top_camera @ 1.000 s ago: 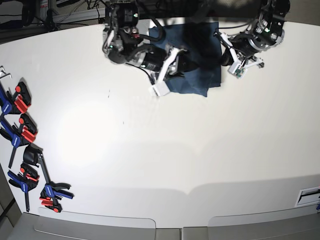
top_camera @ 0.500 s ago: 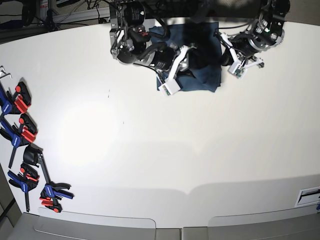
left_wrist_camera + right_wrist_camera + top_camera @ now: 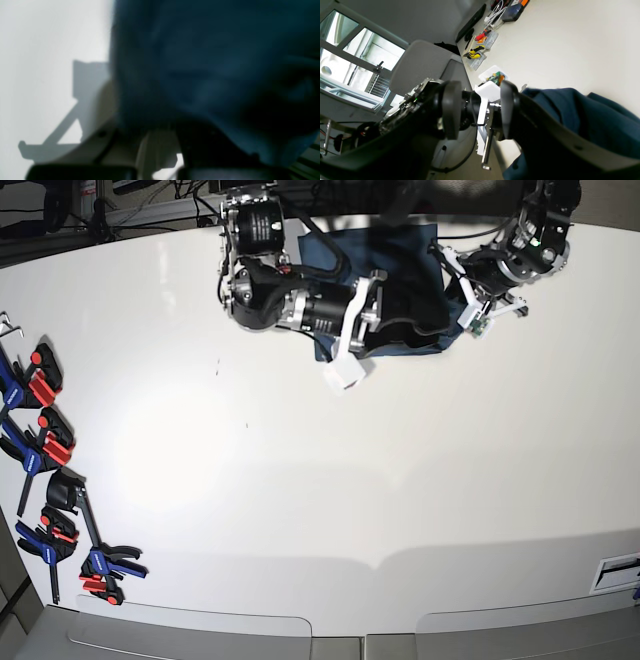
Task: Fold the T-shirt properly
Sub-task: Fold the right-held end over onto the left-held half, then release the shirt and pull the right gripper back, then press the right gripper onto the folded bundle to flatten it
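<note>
Since earlier, right end effector [image 3: 400,332] has risen above the T-shirt [image 3: 405,255] at the tabletop [image 3: 300,480] far edge, part open; left end effector [image 3: 455,300], grip state unclear, should be pinning the edge flat.

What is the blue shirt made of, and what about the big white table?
The shirt looks like soft matte woven or knit cloth, maybe cotton: it bunches into rounded folds and has no shine. The table looks like a hard, smooth white board, perhaps laminate or painted: light leaves a soft glare on it.
</note>
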`<state>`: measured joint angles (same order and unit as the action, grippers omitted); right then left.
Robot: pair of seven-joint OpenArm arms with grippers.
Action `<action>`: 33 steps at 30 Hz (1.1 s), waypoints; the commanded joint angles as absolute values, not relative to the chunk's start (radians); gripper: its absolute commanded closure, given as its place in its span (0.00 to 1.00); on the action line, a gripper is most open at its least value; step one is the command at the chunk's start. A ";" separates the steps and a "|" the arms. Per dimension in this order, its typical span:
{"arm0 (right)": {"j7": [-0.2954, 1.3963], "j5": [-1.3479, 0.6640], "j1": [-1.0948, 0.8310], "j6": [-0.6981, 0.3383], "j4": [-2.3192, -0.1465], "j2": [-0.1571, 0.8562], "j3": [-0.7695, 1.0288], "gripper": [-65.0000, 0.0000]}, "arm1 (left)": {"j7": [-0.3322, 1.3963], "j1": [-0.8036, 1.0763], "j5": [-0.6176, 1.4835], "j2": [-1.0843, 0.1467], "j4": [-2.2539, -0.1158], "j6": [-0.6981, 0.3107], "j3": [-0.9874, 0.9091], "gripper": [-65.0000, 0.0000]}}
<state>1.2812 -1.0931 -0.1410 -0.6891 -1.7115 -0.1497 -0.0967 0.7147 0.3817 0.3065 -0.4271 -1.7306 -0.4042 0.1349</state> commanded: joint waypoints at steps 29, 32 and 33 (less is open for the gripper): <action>1.377 -1.051 -0.031 -0.698 -1.729 -0.020 0.504 1.00 | 0.870 0.405 0.559 -0.507 -1.899 -0.464 -0.248 1.00; 1.374 -1.051 -0.080 -0.698 -1.729 -0.019 0.496 1.00 | 0.867 0.405 0.559 -0.507 -1.898 -0.464 -0.248 1.00; 1.372 -1.051 -0.097 -0.698 -1.729 -0.020 0.487 1.00 | 0.867 0.405 0.559 -0.507 -1.898 -0.464 -0.248 1.00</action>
